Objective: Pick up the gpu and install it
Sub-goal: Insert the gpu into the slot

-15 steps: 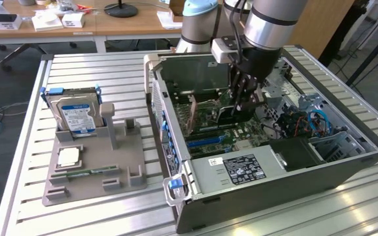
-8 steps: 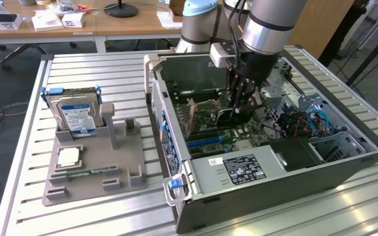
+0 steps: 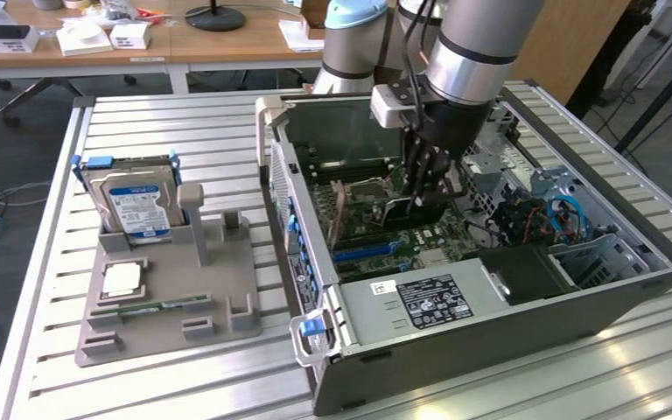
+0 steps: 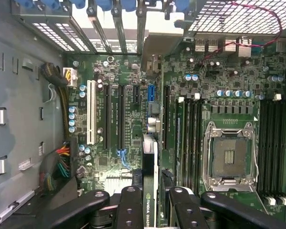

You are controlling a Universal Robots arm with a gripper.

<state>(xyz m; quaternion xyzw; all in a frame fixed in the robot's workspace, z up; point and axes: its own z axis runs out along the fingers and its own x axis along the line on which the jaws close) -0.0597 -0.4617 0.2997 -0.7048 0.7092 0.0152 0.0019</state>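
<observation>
My gripper [image 3: 425, 194] reaches down into the open computer case [image 3: 616, 297], over the green motherboard [image 3: 366, 236]. It is shut on the gpu [image 3: 399, 212], a thin black card held upright. In the wrist view the gpu [image 4: 150, 171] appears edge-on with an NVIDIA label, clamped between the black fingers [image 4: 131, 205] of the gripper [image 4: 155, 210]. Its far end hangs over the motherboard [image 4: 229, 81] near the short blue slot [image 4: 150, 95] and the long black slot [image 4: 165, 114]. Whether the card touches a slot I cannot tell.
A grey fixture [image 3: 172, 293] on the slatted table [image 3: 137, 118] holds a blue-labelled hard drive [image 3: 137, 206], a processor chip [image 3: 122, 278] and a memory stick [image 3: 150, 308]. Inside the case sit the power supply [image 3: 423, 302], a CPU socket [image 4: 229, 155], memory slots [image 4: 271, 143] and cable bundles [image 4: 59, 164].
</observation>
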